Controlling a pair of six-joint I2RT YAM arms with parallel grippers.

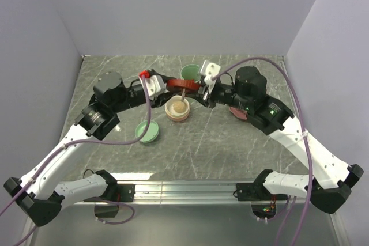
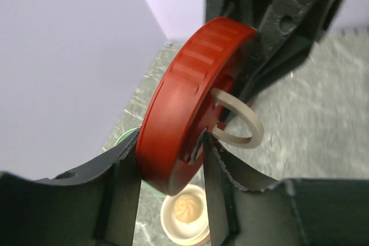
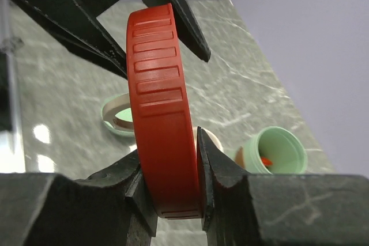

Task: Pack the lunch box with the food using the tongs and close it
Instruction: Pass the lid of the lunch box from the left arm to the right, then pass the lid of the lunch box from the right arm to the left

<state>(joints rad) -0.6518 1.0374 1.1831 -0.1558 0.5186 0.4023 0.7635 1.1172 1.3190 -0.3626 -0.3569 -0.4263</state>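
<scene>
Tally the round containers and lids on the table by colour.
Red: 1, pinkish-red lid by the right arm
Green: 2, green cup, green lid
Beige: 1, beige cup
Total: 4

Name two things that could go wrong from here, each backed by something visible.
1. The right gripper pinches the red lid by its rim, and the left gripper is letting go of it at the opposite side. If one pulls or releases unevenly, it may slip and fall onto the beige container below.
2. The lid is held on edge, not flat, so it may land crooked unless it is turned first.
</scene>
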